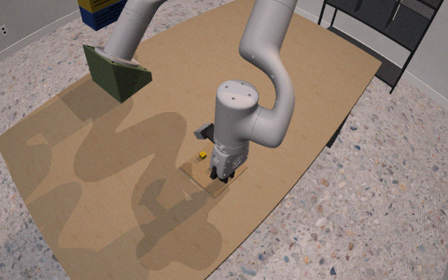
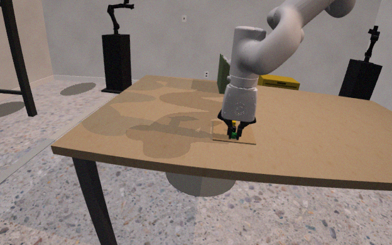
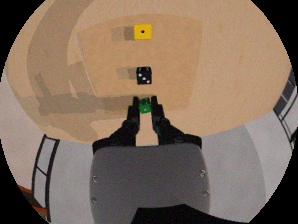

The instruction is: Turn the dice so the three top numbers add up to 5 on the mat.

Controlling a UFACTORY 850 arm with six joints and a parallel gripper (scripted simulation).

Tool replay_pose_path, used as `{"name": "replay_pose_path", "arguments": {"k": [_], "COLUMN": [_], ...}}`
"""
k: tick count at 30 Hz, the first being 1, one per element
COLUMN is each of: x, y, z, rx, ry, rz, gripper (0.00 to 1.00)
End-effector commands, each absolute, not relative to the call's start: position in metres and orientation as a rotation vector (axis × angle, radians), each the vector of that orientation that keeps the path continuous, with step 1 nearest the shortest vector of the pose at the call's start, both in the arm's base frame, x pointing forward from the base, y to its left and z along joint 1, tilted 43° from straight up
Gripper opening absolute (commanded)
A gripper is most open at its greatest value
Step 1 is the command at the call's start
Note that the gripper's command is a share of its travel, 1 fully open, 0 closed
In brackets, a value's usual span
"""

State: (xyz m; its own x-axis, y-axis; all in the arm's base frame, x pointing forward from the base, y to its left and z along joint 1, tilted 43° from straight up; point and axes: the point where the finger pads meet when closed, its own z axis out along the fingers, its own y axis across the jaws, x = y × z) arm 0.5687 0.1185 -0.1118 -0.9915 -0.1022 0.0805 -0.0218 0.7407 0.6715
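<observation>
My gripper [image 1: 223, 176] [image 2: 234, 136] [image 3: 145, 103] points down, shut on the green die [image 2: 234, 135] [image 3: 145, 106], low over the front part of the mat [image 1: 199, 175] [image 2: 249, 137] [image 3: 175, 60]. Two green faces show in the wrist view, so it looks tilted; its pips are too small to read surely. Whether it touches the mat cannot be told. The black die [image 3: 144, 76] stands on the mat just beyond the fingers, a three-pip face showing. The yellow die [image 1: 202, 155] [image 2: 234, 122] [image 3: 143, 32] sits farther back on the mat with one pip on top.
The mat lies on the wooden table [image 1: 320, 72] [image 2: 324, 141]. The arm's green wedge base [image 1: 117, 77] stands at the table's far side. The table's front edge [image 2: 261, 179] runs in front of the mat. Shadows of the arm fall beside and across the mat.
</observation>
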Motion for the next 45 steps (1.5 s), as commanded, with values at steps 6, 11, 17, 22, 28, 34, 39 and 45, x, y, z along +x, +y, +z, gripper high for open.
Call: {"name": "replay_pose_path", "arguments": {"k": [6, 11, 17, 22, 28, 34, 39, 45], "x": [0.5697, 0.5697, 0.5697, 0.5697, 0.5697, 0.5697, 0.5697, 0.5697], "y": [0.1180, 0.1180, 0.1180, 0.1180, 0.1180, 0.1180, 0.1180, 0.1180], "z": [-0.1112, -0.1112, -0.1112, -0.1112, -0.1112, -0.1112, -0.1112, -0.1112], "rx": [0.101, 0.101, 0.101, 0.101, 0.101, 0.101, 0.101, 0.101], "ry": [-2.827, -2.827, -2.827, -2.827, -2.827, -2.827, -2.827, -2.827], "rz": [-1.088, -1.088, -1.088, -1.088, -1.088, -1.088, -1.088, -1.088], "gripper": [0.11, 0.11, 0.11, 0.11, 0.11, 0.19, 0.27, 0.31]}}
